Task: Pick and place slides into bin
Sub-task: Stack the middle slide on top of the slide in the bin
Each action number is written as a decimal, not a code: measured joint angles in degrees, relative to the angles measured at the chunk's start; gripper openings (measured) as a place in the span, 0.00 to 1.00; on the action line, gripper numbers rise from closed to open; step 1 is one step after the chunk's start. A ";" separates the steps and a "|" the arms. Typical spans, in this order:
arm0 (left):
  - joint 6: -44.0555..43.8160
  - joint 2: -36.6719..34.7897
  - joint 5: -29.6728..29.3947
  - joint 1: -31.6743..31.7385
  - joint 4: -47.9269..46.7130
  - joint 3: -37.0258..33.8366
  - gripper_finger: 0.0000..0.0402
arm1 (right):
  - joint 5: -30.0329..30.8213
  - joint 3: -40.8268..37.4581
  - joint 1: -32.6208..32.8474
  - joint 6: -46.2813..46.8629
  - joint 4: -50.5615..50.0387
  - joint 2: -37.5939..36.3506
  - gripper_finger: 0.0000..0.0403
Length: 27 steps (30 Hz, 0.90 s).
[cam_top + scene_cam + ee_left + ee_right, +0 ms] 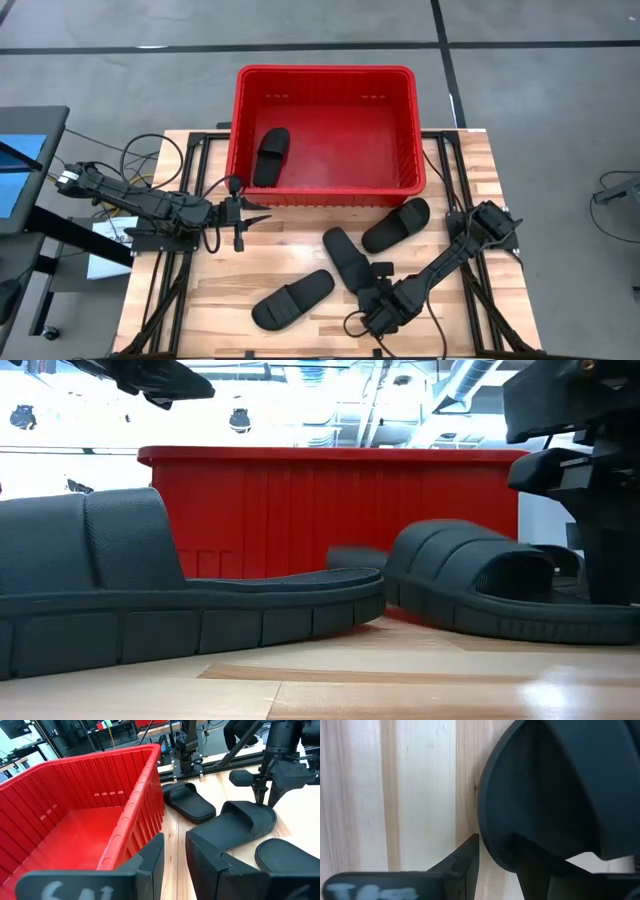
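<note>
Right claw [372, 288] straddles the middle slide's [345, 256] near end on the table [300, 235]

red bin [325, 190] holds one black slide [271, 156] on its floor. three slides lie on the wood outside: one [396, 224] beside the bin, one [349, 262] at the right fingers, one [292, 299] apart.

It looks like a robotics lab: wooden table [300, 250] on a metal frame, grey concrete floor [120, 60], ceiling ducts [470, 380].
</note>
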 joint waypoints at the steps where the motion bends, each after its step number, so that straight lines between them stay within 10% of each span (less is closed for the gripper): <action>1: -0.13 -0.02 0.00 0.00 -0.06 0.00 0.18 | 0.42 -0.05 0.02 -0.06 0.03 -0.24 0.27; 27: -1.15 0.00 1.70 0.00 -0.15 0.00 0.18 | 3.93 0.67 -0.21 4.36 -11.88 -1.66 0.01</action>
